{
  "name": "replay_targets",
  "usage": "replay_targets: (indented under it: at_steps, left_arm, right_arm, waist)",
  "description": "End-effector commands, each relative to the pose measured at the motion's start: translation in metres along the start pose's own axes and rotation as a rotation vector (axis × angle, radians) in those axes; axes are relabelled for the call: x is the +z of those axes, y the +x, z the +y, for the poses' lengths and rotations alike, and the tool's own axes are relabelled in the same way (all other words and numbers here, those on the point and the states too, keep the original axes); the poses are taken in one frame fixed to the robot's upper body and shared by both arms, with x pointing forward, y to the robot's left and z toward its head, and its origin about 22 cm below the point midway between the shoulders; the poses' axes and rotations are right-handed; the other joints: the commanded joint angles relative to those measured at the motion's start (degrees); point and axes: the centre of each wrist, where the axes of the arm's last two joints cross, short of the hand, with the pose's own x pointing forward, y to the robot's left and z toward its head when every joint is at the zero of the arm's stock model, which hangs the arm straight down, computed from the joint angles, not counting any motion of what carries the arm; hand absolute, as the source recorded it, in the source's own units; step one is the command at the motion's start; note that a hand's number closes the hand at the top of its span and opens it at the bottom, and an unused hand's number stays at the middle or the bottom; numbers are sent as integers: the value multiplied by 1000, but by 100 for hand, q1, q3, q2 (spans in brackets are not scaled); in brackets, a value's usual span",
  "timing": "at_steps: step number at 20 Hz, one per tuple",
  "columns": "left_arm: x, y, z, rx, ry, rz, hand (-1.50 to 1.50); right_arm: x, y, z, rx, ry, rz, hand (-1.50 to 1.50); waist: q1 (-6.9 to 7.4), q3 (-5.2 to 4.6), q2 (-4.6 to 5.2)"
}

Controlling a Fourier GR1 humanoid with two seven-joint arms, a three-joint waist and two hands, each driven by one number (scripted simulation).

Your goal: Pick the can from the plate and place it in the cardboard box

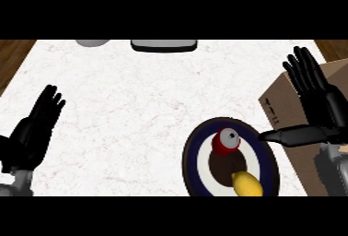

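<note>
Red and silver-topped, the can [226,140] stands upright on the plate [197,159], a round dish with a dark blue rim, a white ring and a brown centre, set on the white marbled counter [136,106] toward its right side. It sits on the plate's far part, while a yellow lemon-like fruit [247,183] lies on the near part, just beside it but apart, so the can's sides look free to grasp from above or from the right. The right hand [316,106] hangs just right of the plate, in front of the cardboard box [279,99], its fingers straight and spread upward and its thumb stretched leftward toward the can, not yet touching it; that posture reads as an opened grasp readied for closing round the can, with nothing held. The box stands at the counter's right edge, touching or almost touching the plate's rim, which keeps the carry short once the can is lifted. The left hand [34,133] rests open near the left edge, fingers up and slightly apart, well away from the work. At the far edge sit a grey rounded object [92,42] and a dark-framed tray-like thing [164,45], neither involved. By my judgement the pick is not yet begun.
</note>
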Motion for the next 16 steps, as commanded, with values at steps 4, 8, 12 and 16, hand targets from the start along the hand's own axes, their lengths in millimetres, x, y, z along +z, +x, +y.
replay_targets:
  at_steps: [4, 8, 12, 16]
  left_arm:
    - [7, -12, 7, 72, -23, 101, 0]
    - [5, -15, 15, 88, -37, 117, 0]
    - [8, -4, 17, 71, -41, 120, 0]
    - [5, -6, 15, 69, -35, 116, 0]
  right_arm:
    - [37, -5, 5, 86, 121, -350, -150]
    - [31, 31, -20, 307, 294, -240, -150]
    - [29, 54, -28, 694, 425, -85, -150]
    - [21, 76, -13, 896, 521, 42, -150]
  waist:
    - [-82, 10, -2]
    - [-83, -4, -5]
    - [-53, -17, -35]
    - [-30, -15, -12]
